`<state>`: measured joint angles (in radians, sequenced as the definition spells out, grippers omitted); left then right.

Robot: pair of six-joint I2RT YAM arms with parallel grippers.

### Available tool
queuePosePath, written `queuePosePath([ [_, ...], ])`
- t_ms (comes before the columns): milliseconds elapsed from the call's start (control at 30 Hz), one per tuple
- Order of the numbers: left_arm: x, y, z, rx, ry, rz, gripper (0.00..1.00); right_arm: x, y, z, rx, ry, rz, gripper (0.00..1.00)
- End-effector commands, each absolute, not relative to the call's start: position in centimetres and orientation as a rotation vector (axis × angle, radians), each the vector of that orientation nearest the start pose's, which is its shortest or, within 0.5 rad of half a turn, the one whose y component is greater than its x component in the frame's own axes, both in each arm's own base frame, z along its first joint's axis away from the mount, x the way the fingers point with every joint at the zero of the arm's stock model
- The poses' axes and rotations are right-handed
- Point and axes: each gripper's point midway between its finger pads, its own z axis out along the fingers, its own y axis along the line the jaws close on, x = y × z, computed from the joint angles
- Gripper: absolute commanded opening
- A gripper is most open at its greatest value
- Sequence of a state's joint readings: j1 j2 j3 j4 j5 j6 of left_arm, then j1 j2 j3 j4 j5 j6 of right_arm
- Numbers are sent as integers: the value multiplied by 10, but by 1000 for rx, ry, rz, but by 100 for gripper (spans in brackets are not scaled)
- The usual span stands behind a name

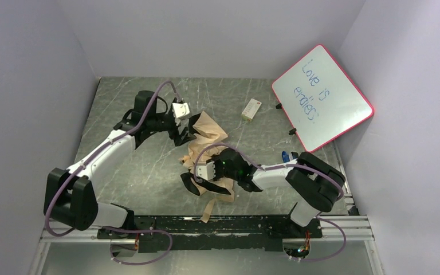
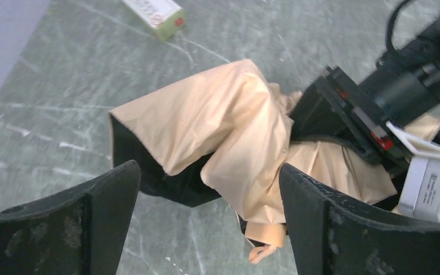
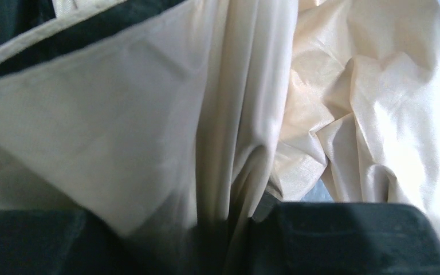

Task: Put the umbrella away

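Top external view: the umbrella (image 1: 209,152) lies crumpled near the middle of the dark marbled surface (image 1: 137,172), a loose heap of tan fabric with black lining showing at its folds. A tan strip of it trails toward the near edge. It sits between the two arms.

At the far end of the heap, the left end effector (image 1: 186,134) hangs released. In the left wrist view its two dark fingers (image 2: 109,200) stand wide apart, with a bulge of tan cloth and its black underside lying beyond and between them. Neither finger presses on the fabric. A small tan-orange loop shows low in that view, below the cloth.

At the near side of the heap, the right end effector (image 1: 197,172) reaches in from the right. In the right wrist view it is clenched on the umbrella: a pleat of tan cloth runs down into the narrow gap between its dark fingers (image 3: 349,235), and fabric fills nearly the whole frame. The shaft and handle cannot be made out in any view.

A pink-framed whiteboard (image 1: 322,97) with handwriting leans against the right wall. A small pale box (image 1: 251,109) lies on the surface just left of it, well apart from the umbrella. A small blue object (image 1: 285,156) sits near the right arm's elbow.
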<state>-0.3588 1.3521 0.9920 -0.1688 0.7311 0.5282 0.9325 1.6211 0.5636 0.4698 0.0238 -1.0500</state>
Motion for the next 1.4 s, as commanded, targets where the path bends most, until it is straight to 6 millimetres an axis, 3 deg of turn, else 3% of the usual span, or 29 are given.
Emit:
queuePosePath([
  [0,308,-254,210,1433,1375,-796,97,258,286,21,-1887,1189,-119,13],
  [233,316,-273,205,1529,1338,-899,97,256,287,20,-1898,1179,-121,12],
  [333,308,-280,179,1602,1391,-989,97,256,287,19,-1901,1183,-124,11],
  [433,289,-281,150,1678,1485,-1050,97,256,288,19,-1901,1182,-122,10],
  [600,261,-280,122,1680,1606,-1148,97,255,289,19,-1904,1178,-123,10],
  [733,260,-276,104,1608,1740,-1060,97,254,288,18,-1910,1181,-118,10],
  [933,241,-268,89,1573,1811,-999,97,255,290,19,-1908,1180,-116,9],
  [1133,245,-264,84,1478,1830,-907,97,255,292,19,-1905,1179,-110,9],
  [1367,232,-258,74,1578,1780,-895,97,252,293,18,-1911,1173,-99,9],
])
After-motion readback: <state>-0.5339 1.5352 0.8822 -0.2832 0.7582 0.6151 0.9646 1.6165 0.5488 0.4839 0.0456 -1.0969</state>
